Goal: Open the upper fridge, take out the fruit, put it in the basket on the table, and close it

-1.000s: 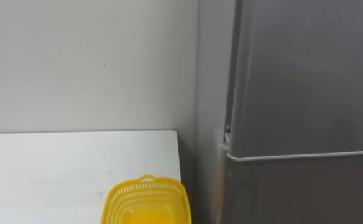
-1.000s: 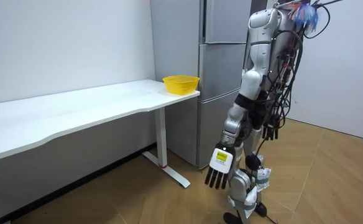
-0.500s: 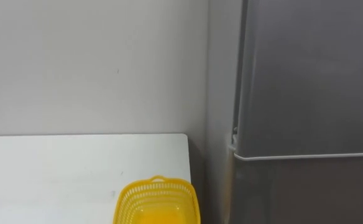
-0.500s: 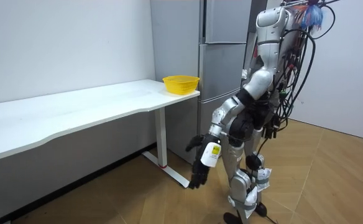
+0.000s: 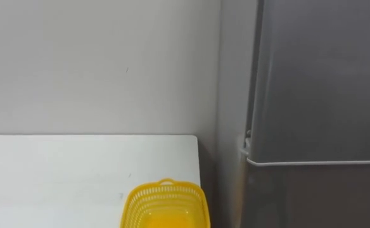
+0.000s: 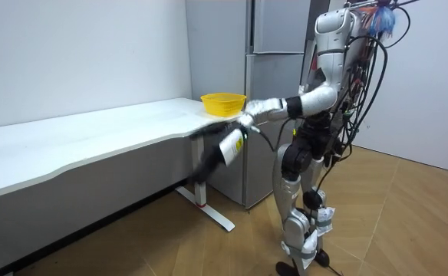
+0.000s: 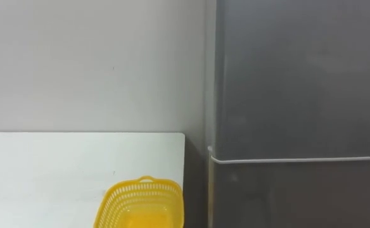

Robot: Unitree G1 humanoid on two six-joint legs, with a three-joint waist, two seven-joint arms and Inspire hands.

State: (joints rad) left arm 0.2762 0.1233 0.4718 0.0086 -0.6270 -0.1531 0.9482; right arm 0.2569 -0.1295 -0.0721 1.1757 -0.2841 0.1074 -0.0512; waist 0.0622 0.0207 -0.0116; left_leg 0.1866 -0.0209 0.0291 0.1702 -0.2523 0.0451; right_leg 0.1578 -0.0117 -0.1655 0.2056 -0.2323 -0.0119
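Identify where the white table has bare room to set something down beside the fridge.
The table is bare between the yellow basket and the wall, and all along to the basket's left. Only the corner beside the fridge is crowded, where the basket sits.

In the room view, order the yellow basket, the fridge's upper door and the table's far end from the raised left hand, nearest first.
1. The yellow basket, above the left hand, on the table's corner.
2. The fridge's upper door, higher, toward the room view's right.
3. The table's far end, at the room view's left edge.
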